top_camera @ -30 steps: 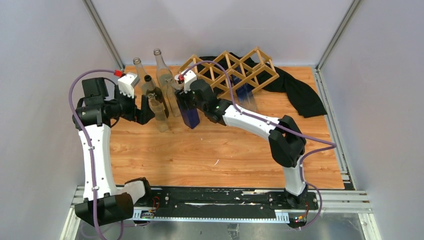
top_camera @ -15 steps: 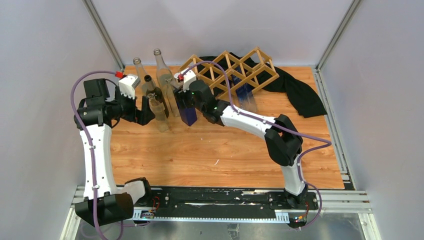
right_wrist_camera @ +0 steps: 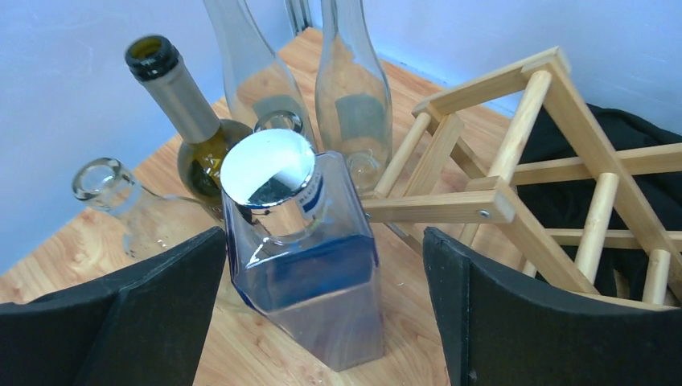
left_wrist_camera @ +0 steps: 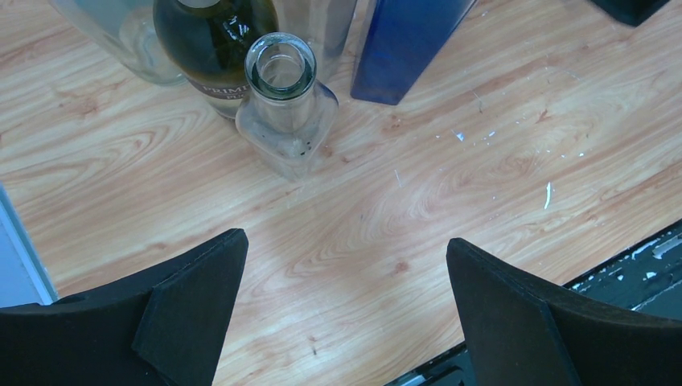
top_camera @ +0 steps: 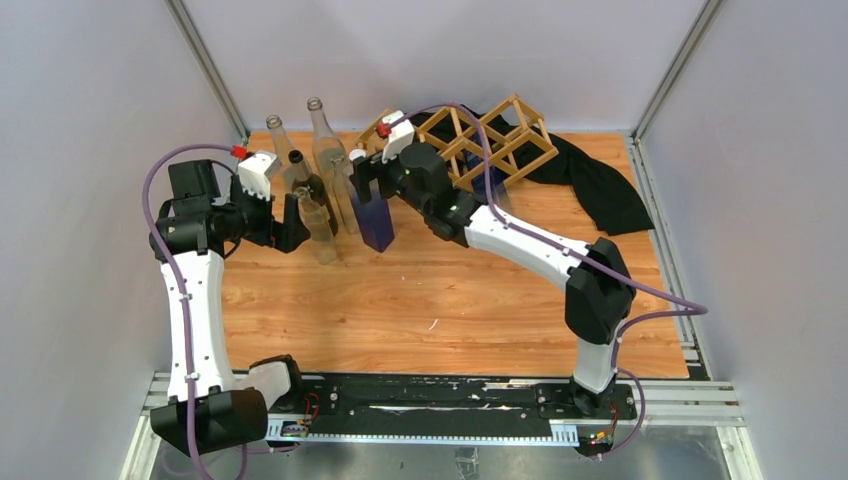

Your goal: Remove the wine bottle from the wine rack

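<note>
1. Blue square glass bottle with silver cap (right_wrist_camera: 301,273): upright on the wooden table (left_wrist_camera: 402,209), off the rack, between the right gripper's (right_wrist_camera: 323,233) spread jaws, which have no grip on it.
2. Light slatted wooden wine rack (right_wrist_camera: 482,205): just right of that gripper.
3. Handling: retreat straight up and back, sparing the cap and the clear glass bottles (right_wrist_camera: 354,96) beyond.
4. Left gripper (left_wrist_camera: 346,239): wide open, empty; small clear bottle (left_wrist_camera: 283,104) ahead.

A black cloth (top_camera: 600,185) lies rumpled at the counter's (top_camera: 430,300) far right. At far left, bunched close together, stand a tall clear bottle (top_camera: 325,160), a second clear bottle (top_camera: 280,150) nearer the corner, an uncapped dark green bottle (top_camera: 308,188), and a squat clear flask (top_camera: 321,232), open-mouthed, nearest.
</note>
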{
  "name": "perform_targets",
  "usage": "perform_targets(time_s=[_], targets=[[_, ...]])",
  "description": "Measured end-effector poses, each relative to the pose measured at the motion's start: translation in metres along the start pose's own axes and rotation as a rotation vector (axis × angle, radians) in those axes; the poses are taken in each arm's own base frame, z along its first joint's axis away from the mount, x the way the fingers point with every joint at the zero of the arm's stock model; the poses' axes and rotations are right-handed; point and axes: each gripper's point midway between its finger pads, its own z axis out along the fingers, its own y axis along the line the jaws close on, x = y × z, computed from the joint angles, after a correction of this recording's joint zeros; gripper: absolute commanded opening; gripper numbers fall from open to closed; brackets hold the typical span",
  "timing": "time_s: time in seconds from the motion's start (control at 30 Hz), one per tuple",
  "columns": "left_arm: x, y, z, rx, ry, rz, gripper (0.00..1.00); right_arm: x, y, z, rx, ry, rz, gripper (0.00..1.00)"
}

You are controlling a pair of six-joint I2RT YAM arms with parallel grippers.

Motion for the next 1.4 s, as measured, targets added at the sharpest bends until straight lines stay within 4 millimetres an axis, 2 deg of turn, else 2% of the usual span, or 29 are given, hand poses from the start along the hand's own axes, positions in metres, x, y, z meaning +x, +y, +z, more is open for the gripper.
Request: perform_targets(time_s=[0.23, 0.33, 0.37, 0.47, 0.5, 0.57, 0.6, 0.7, 0.8, 0.83, 0.9, 1.0, 1.1, 1.4], targets=[[-0.001, 0.000, -0.002, -0.008, -0.005, 0.006, 1.00, -0.027, -0.012, -0.024, 0.002, -0.005, 0.032, 0.96], [0.000, 0.001, -0.002, -0.015, -0.003, 0.006, 1.00, -0.038, -0.025, -0.045, 0.023, 0.025, 0.070, 0.97], [0.000, 0.001, -0.002, -0.016, -0.002, 0.005, 1.00, -0.040, -0.033, -0.047, 0.039, 0.027, 0.078, 0.97], [0.001, 0.002, -0.001, -0.016, 0.002, -0.006, 1.00, -0.050, -0.073, -0.070, 0.117, 0.038, 0.152, 0.97], [0.001, 0.002, 0.000, -0.014, 0.005, -0.012, 1.00, -0.051, -0.094, -0.081, 0.161, 0.040, 0.180, 0.98], [0.001, 0.002, 0.001, -0.012, 0.009, -0.019, 1.00, -0.047, -0.122, -0.097, 0.226, 0.050, 0.214, 0.98], [0.002, 0.003, 0.002, -0.010, 0.012, -0.023, 1.00, -0.041, -0.146, -0.110, 0.281, 0.056, 0.242, 0.98], [0.002, 0.003, 0.002, -0.009, 0.012, -0.025, 1.00, -0.012, -0.194, -0.138, 0.405, 0.097, 0.311, 0.98], [0.003, 0.002, 0.003, -0.003, 0.012, -0.027, 1.00, 0.032, -0.232, -0.156, 0.508, 0.169, 0.389, 0.99], [0.005, 0.001, 0.005, 0.003, 0.017, -0.032, 1.00, 0.054, -0.244, -0.161, 0.542, 0.210, 0.418, 0.99], [0.010, 0.000, 0.007, 0.012, 0.027, -0.043, 1.00, 0.087, -0.260, -0.166, 0.589, 0.276, 0.459, 0.99], [0.015, -0.001, 0.010, 0.021, 0.039, -0.054, 1.00, 0.125, -0.276, -0.166, 0.629, 0.357, 0.500, 1.00], [0.018, -0.002, 0.011, 0.029, 0.043, -0.060, 1.00, 0.148, -0.281, -0.162, 0.626, 0.403, 0.536, 1.00], [0.023, -0.004, 0.014, 0.047, 0.050, -0.060, 1.00, 0.172, -0.286, -0.130, 0.545, 0.392, 0.575, 1.00]])
